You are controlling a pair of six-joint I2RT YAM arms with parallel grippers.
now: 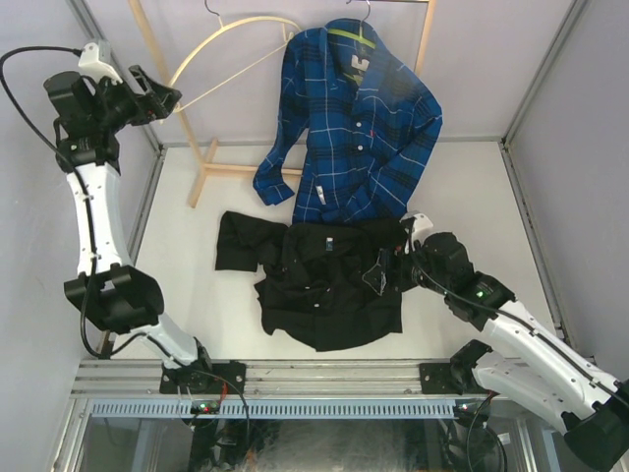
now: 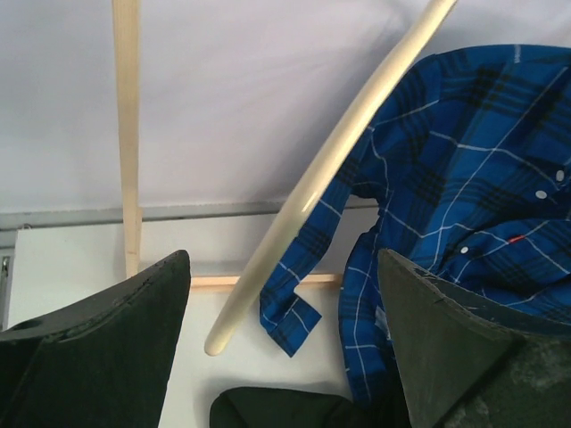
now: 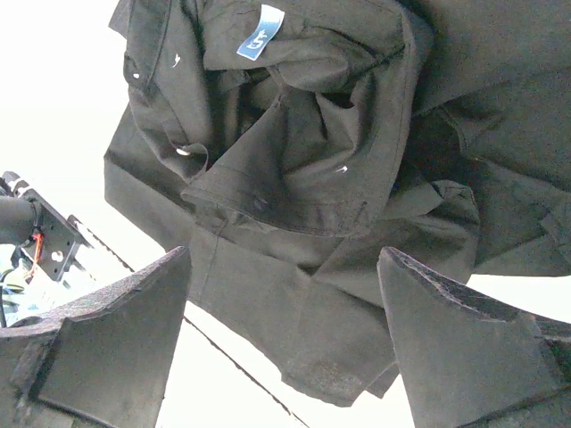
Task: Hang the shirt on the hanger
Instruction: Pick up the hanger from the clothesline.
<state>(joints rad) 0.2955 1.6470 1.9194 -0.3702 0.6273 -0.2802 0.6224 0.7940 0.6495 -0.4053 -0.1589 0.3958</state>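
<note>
Top external, big to small, go. – K.

Pale surface (image 1: 472, 197). On it the shirt (image 1: 329, 285), crumpled, mid-surface twd near edge, collar end far, a sleeve out left. Behind it hangs blue plaid shirt (image 1: 359, 128), hem just meeting its far edge. Back-left, wooden rack (image 1: 201, 180) w/ the hanger (image 1: 246, 20) on it. – M.

Hanger axis? Which arm? – K.

Long axis slants low-left to high-right. Low end is just beside the left pincer (image 1: 169, 98), on its right. Left arm is far nearer. Jaws apart, nothing in them. Left wrist view puts that low end btwn the fingers (image 2: 107, 348) but beyond them; can't tell if touching. – M.

Right side? – K.

Right pincer (image 1: 408, 243) sits at shirt's right edge, jaws apart, cloth below, not clamped. Shirt lies to its left. – M.

Room? – K.

Bare surface right of shirt & a strip on its left; near hem close to near edge. Plaid sleeve hangs just beside hanger's high end: snag risk, my guess. Likely next: left takes hanger off rack, right lifts collar. – M.
</note>
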